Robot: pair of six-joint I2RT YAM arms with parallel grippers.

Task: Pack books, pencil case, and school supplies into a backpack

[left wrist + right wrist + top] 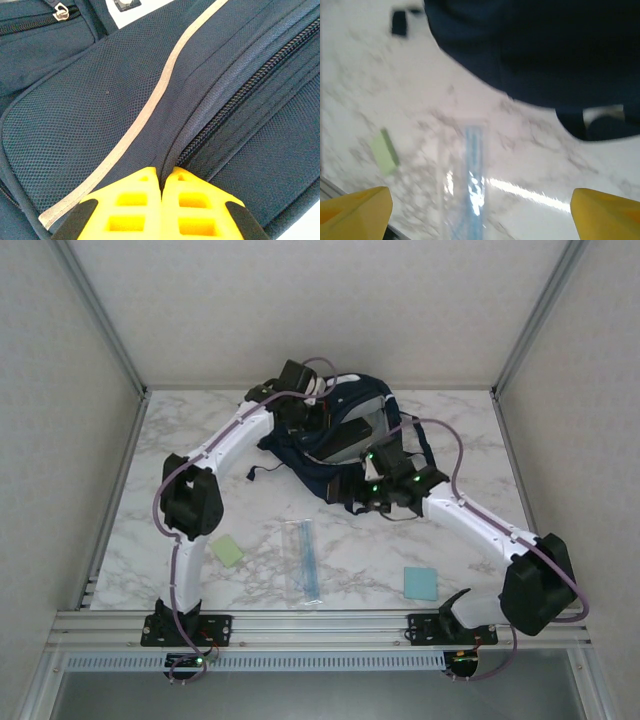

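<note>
Your large navy-blue fabric backpack [345,425] with white stripes lies flat at the far middle of the white marble table [200,440]. Your left gripper [161,181] is down on it. Its yellow fingers [132,205] are pressed together, and as far as I can judge they pinch only a thin fold of the fabric beside the black zip [250,85]. That is your first risk: so slight a hold on slack cloth may slip once you lift or pull, and the flap would drop. The bag is unzipped, and the top view shows its mouth gaping wide, with the grey lining and a dark thing inside. Pulling on cloth alone could drag the whole bag.

Your right gripper [480,215] hangs above the table just on your side of the bag, fingers spread wide, holding nothing. Beneath it lies the long clear bluish plastic ruler [303,558]. It is thin and flat against the marble, so expect it to be hard to get under; the fingers may skate it away. The dark straps [345,502] trail at the bag's near edge, by your right wrist, and could snag.

The small pale green square pad [226,550] sits left of the ruler and the light blue square pad [420,582] right of it, both well apart from the bag.
</note>
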